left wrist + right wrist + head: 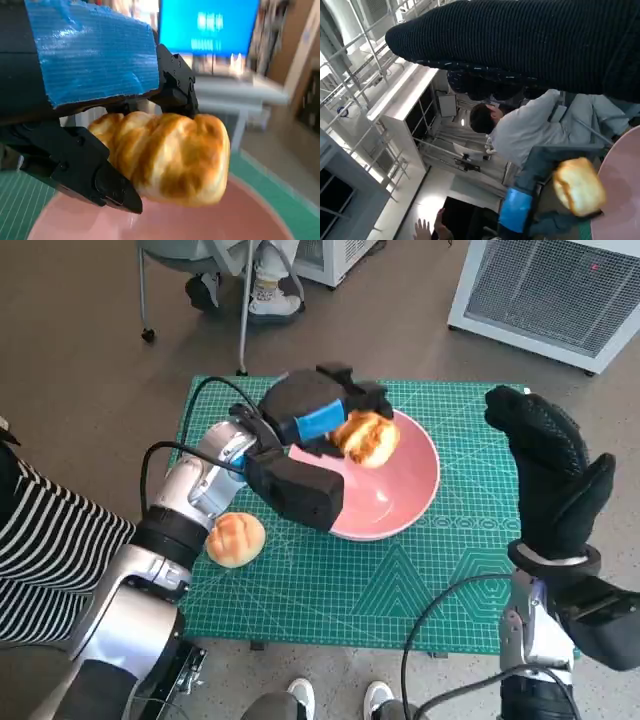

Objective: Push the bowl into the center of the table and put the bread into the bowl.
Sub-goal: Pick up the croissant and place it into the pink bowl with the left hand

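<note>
Left hand (pixel 318 418) grips a golden bread roll (pixel 367 438), holding it just over the pink bowl (pixel 400 502) on the green mat (pixel 420 580). Beside its forearm lies a second bun (pixel 236 538). Right hand (pixel 548 472) hangs beside the bowl, fingers apart, holding nothing.

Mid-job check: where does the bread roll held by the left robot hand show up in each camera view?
Head view: the held bread roll sits above the pink bowl, gripped by the left robot hand.
Left wrist view: the roll fills the centre, pink bowl rim below.
Right wrist view: the roll is at lower right, beside the bowl's edge.
Shared landmark: the pink bowl.
</note>
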{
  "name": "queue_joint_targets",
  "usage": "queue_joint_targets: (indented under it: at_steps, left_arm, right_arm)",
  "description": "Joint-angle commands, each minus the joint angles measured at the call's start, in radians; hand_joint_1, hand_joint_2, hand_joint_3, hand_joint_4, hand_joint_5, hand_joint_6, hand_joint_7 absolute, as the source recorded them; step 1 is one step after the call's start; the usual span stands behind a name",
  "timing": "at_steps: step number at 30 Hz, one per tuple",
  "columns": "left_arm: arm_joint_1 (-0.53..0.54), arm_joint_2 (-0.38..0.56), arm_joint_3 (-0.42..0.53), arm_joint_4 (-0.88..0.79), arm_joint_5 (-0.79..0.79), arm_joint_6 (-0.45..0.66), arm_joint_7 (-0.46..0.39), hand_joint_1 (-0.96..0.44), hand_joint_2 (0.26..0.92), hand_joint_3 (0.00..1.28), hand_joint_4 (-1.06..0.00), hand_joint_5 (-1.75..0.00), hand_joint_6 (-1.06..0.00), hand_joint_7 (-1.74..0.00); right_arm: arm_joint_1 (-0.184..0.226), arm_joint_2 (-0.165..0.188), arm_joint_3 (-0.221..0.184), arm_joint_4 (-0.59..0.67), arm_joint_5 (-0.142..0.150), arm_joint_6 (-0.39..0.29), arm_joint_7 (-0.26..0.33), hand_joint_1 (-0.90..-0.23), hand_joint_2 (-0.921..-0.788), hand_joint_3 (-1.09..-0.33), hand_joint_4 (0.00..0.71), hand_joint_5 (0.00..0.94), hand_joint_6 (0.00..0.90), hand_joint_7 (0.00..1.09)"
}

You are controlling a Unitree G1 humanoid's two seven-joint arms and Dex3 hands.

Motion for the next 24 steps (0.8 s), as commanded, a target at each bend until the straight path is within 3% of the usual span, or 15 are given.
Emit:
queue_joint_targets:
  at_steps: [1, 13, 24]
  left_arm:
    - [0.004, 0.021, 0.005, -0.027, -0.020, -0.005, -0.062, -0.57, 0.794, 0.02, -0.19, -0.04, -0.27, -0.08]
    - [0.039, 0.048, 0.095, -0.104, -0.171, -0.009, -0.225, -0.57, 0.798, 0.00, -0.12, 0.00, -0.23, -0.01]
    - [0.167, 0.197, 0.219, -0.445, -0.291, 0.076, -0.381, -0.52, 0.792, 0.00, -0.11, 0.00, -0.22, 0.00]
  right_arm:
    - [0.024, 0.006, -0.004, -0.006, -0.001, 0.019, -0.013, -0.654, -0.921, -0.736, 0.184, 0.002, 0.117, 0.40]
    - [0.027, 0.012, 0.004, 0.001, -0.018, 0.007, -0.019, -0.654, -0.921, -0.733, 0.186, 0.002, 0.115, 0.40]
    - [0.029, 0.018, 0.008, 0.005, -0.018, 0.005, -0.012, -0.651, -0.921, -0.733, 0.187, 0.002, 0.115, 0.40]
